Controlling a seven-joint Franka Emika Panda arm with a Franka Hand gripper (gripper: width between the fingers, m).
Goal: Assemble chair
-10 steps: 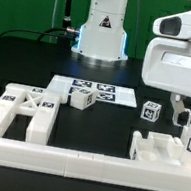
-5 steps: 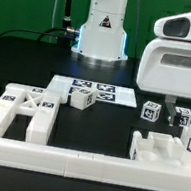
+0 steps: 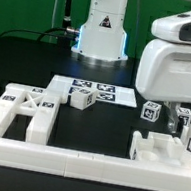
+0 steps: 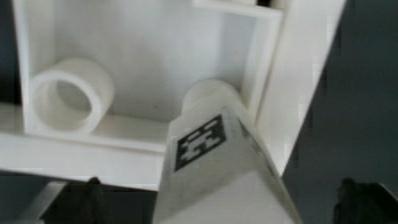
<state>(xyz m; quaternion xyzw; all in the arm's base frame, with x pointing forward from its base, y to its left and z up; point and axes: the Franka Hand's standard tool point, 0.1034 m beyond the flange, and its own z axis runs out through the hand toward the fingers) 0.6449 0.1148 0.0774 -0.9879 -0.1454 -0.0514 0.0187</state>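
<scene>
The chair's parts lie apart. The flat white frame [image 3: 20, 111] is at the exterior view's left, and the blocky seat [image 3: 160, 151] at its right. Two small tagged cubes [image 3: 80, 98] [image 3: 150, 111] stand behind the seat. My gripper [image 3: 179, 114] hangs low over the far right, above the seat's back edge. In the wrist view my gripper [image 4: 222, 205] is open. Its dark fingers [image 4: 80, 200] stand either side of a white tagged piece [image 4: 214, 150] with gaps to it. The seat's hollow [image 4: 160, 60] with a round socket [image 4: 68, 95] lies beyond.
The marker board [image 3: 70, 83] lies flat at mid-table in front of the robot base [image 3: 101, 34]. A long low white border rail [image 3: 81, 164] runs along the front edge. The arm's white hand body [image 3: 174, 72] hides the table's far right.
The hand has turned in place, so it covers more of the right side. The parts on the table have not moved.
</scene>
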